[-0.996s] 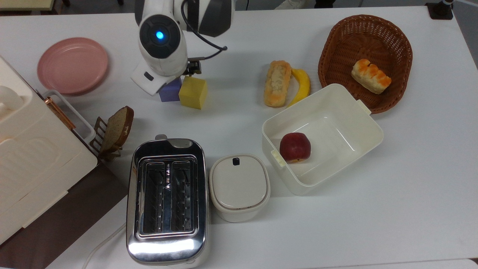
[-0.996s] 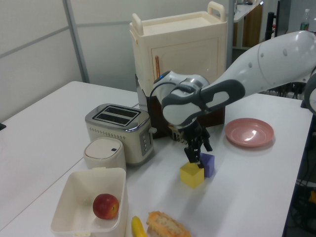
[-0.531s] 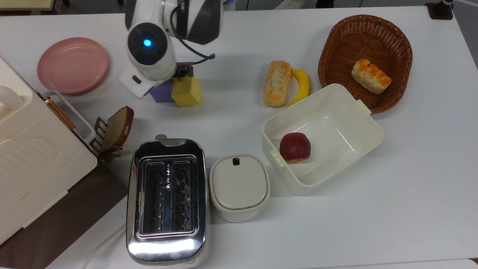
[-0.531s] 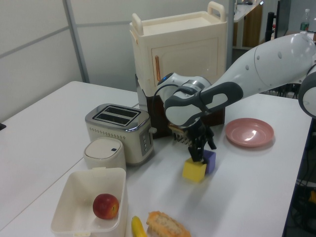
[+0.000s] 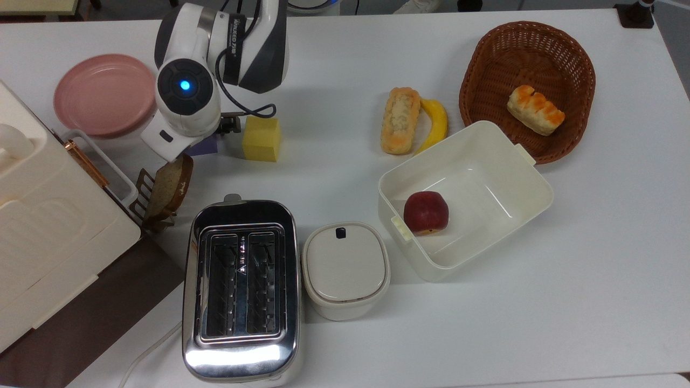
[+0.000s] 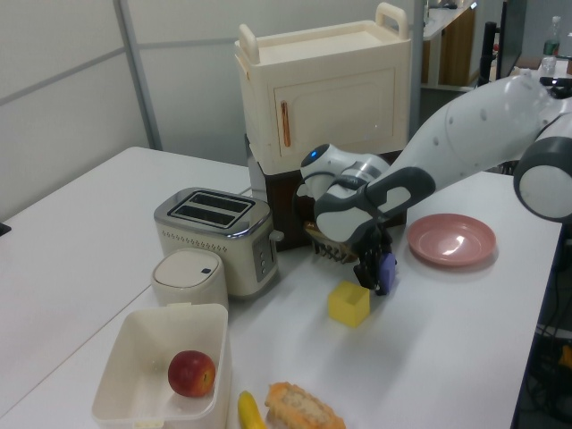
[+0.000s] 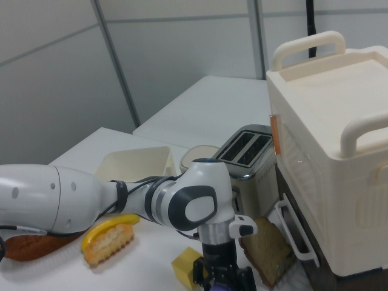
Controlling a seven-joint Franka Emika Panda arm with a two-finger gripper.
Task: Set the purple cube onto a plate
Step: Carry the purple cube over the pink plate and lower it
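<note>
On a white table (image 5: 345, 54) crowded with a toaster (image 5: 240, 288), a wicker basket (image 5: 488, 48) and an open white container (image 5: 531, 183), the gripper (image 6: 380, 273) was open around the purple cube (image 6: 387, 267), which still sat on the surface. The yellow cube (image 5: 261, 139) sat on the table beside it, apart from it. The pink plate (image 5: 102, 94) lay bare near the arm, at the top view's left. The pickup was not yet done; the grasp, the short carry across to the plate and the release remained.
</note>
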